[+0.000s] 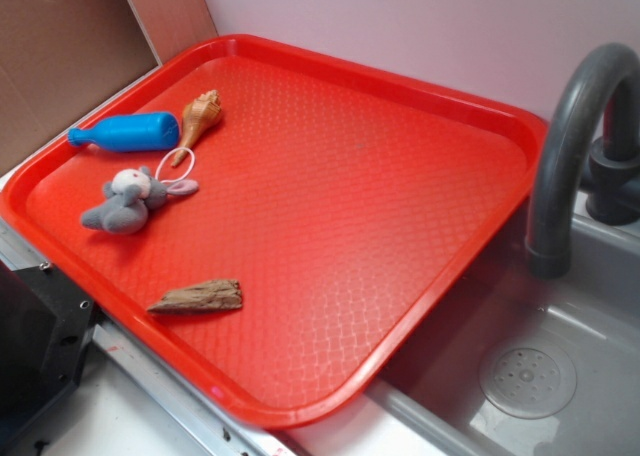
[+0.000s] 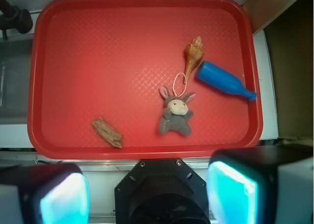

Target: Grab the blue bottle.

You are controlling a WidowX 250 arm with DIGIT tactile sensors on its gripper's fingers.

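Blue bottle (image 1: 128,132) (image 2: 225,81): small bright-blue plastic toy with cylindrical body and narrow neck, lying on its side. In the wrist view it sits at two o'clock, neck pointing toward four o'clock, near the rim.

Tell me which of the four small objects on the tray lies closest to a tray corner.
The blue bottle, its neck pointing toward the corner; shell, plush and wood lie farther in.

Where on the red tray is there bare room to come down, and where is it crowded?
Bare: the red plastic tray from its middle to the faucet-side rim. Crowded: the opposite end, where blue plastic bottle, tan spiral seashell and grey plush toy cluster. A brown wood chip lies alone near the front rim.
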